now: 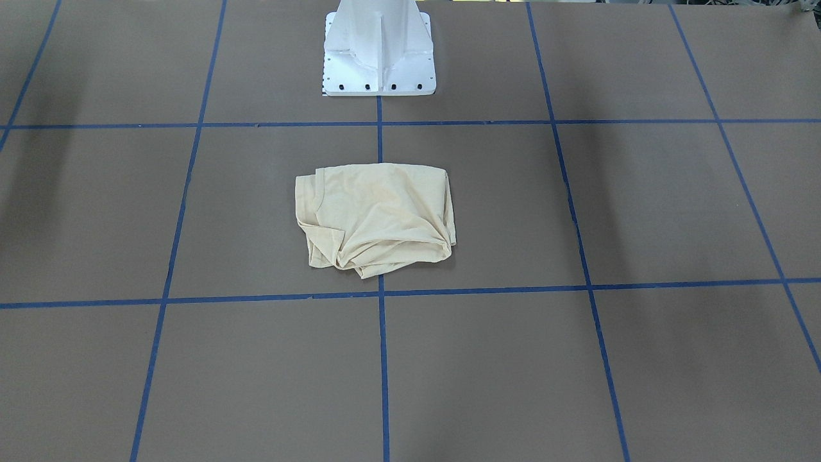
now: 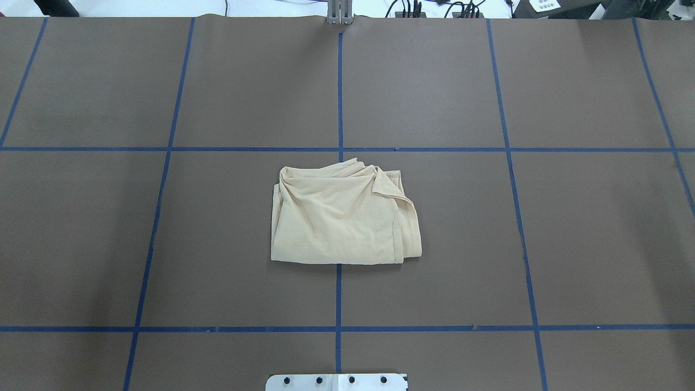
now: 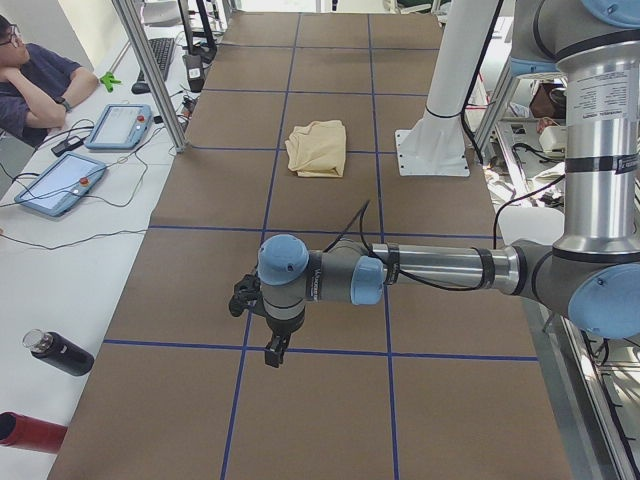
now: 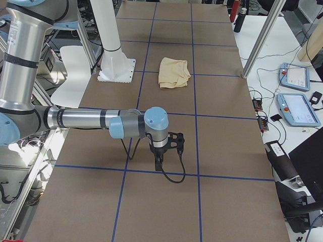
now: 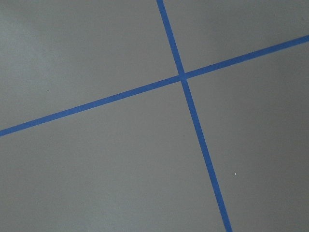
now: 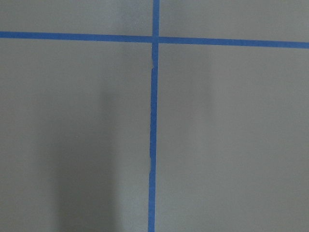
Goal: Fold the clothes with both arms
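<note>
Shirt (image 2: pixel 342 217) lay folded on the bench (image 2: pixel 597 228), well apart from the jaws of the left arm (image 3: pixel 430 270) and right arm (image 4: pixel 81 118); whether those jaws stood apart or together was unclear.

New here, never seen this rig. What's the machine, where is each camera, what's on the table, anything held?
It is a two-armed robot on a white pedestal; each arm ends in a gripper. Two pictures look down on the table, one from behind the robot and one facing it. Two look along it from the ends: the left gripper and right gripper hang over bare table, holding nothing; open or shut is unclear. The wrist cameras see only brown surface and blue tape. One cream shirt lies roughly folded in the middle, untouched.
</note>
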Robot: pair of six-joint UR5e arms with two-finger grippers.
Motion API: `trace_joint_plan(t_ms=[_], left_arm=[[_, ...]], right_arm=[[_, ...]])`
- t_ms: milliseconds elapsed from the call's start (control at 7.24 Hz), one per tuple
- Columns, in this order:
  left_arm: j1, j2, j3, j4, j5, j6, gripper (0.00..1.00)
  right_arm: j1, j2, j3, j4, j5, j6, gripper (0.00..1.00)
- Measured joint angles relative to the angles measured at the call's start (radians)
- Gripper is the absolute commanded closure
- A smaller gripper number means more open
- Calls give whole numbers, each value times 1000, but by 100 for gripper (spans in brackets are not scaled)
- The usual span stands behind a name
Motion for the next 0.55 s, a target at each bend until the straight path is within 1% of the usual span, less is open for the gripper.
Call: trace_joint_plan(t_ms=[553], left_arm=[[0,-1,-2,-1,-1,0,0]], right_arm=[[0,-1,-1,30,0,0,0]])
